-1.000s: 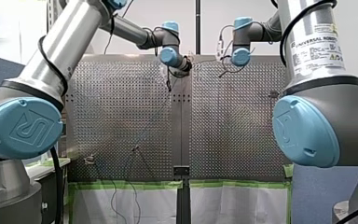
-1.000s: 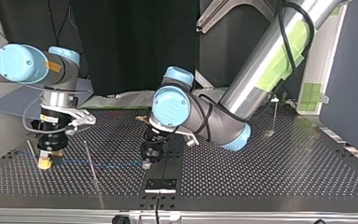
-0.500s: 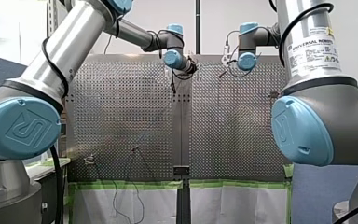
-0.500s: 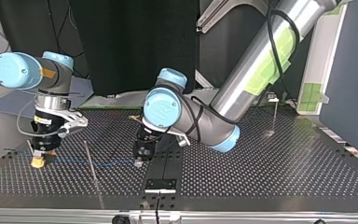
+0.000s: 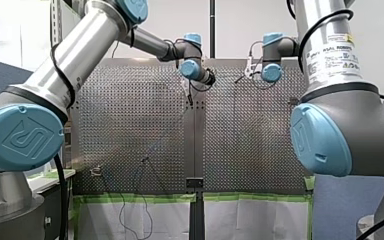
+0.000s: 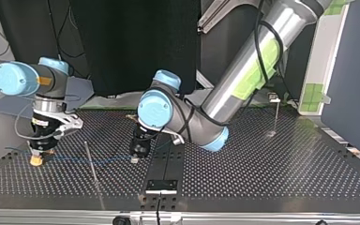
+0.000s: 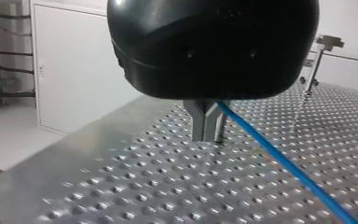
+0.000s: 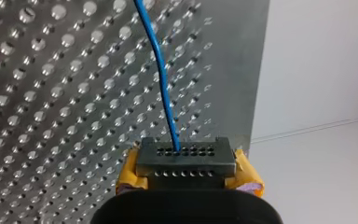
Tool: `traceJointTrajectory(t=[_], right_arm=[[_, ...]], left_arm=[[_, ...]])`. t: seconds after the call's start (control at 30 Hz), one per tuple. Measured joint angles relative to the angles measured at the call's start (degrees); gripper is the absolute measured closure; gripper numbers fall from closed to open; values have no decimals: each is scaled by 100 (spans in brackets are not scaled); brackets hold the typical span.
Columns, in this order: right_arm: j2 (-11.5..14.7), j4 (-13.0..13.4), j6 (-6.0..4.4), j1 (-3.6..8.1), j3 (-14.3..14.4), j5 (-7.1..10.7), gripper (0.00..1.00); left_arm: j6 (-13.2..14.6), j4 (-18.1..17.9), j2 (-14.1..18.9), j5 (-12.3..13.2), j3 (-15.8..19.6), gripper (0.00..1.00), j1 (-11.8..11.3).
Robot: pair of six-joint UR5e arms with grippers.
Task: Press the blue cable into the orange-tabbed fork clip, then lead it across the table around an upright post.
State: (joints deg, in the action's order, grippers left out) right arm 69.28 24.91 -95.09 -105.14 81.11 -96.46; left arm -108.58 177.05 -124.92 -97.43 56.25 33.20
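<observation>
A robotics lab: my left arm [image 5: 80, 55] and my right arm [image 5: 330, 55] flank a perforated metal table [image 5: 130, 125].

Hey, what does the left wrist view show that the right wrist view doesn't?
Only the left wrist view shows my left pincer, its metal fingers shut on the blue cable, and an upright post standing further off on the table. Only the right wrist view shows my right pincer with its yellow pads, the cable running straight into it. Both show the blue cable leading away from a pincer over the perforated table.
</observation>
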Motion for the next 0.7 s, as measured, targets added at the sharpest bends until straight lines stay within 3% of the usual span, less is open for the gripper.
traceJointTrajectory(t=[0.13, 0.27, 0.7], right_arm=[[-123, 5, -87, 93, -1, 53, 100], [-276, 6, -111, 137, -1, 80, 100], [-732, -15, -116, 112, 11, 106, 100]], left_arm=[[-3, -8, -82, -5, -16, 100, 10], [-4, -11, -128, -7, -18, 100, 13], [11, -19, -306, -1, 6, 100, 40]])
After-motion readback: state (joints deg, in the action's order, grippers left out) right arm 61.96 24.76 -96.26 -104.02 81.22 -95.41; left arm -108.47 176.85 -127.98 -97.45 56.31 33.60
